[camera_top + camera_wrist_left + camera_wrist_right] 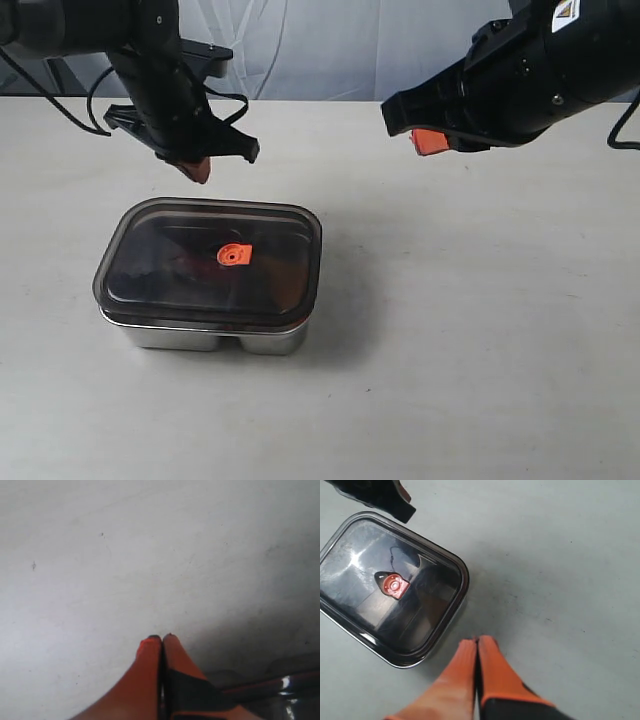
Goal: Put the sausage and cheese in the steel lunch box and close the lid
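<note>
You see lid (208,262) seated on steel lunch box (200,335), mid-bench (480,350) | contents too dark to tell | your left claw (197,168) clenched, empty, hovering near box | right claw (430,142) clenched, empty, well apart

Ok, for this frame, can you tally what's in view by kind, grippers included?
steel lunch box: 1
lid: 1, sitting on the box
grippers: 2, the left gripper and the right gripper, both shut
foods: 0 countable; the dark lid hides what is inside
Total: 4
</note>
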